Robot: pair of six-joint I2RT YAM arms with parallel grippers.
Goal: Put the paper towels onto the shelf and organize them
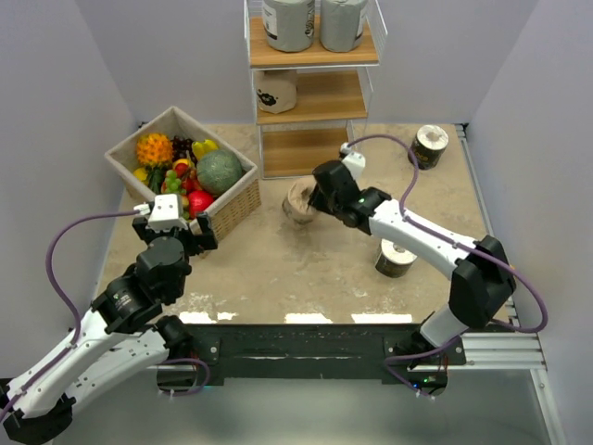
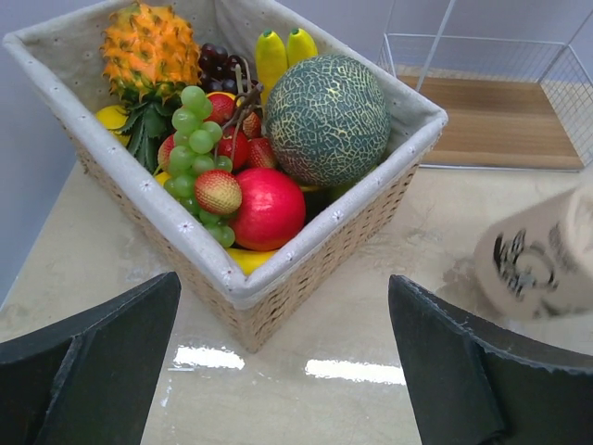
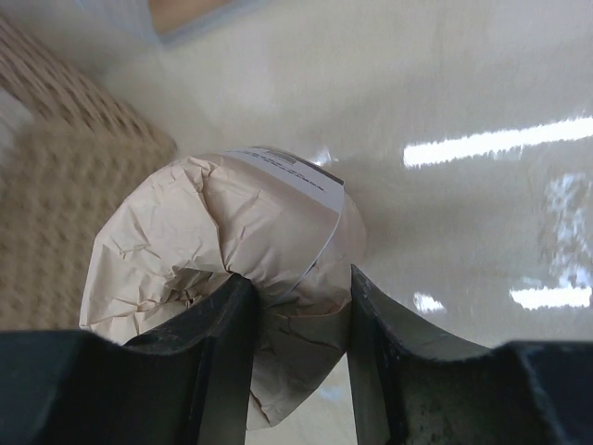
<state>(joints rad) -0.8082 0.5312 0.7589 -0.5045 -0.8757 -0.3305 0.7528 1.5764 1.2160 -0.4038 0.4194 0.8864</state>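
Right claw on crumpled tan roll

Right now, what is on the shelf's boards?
On the shelf, two grey rolls stand side by side on the top board, tops cropped off. The middle board holds one tan printed roll at its left. The lower boards' back parts are covered by boards above.
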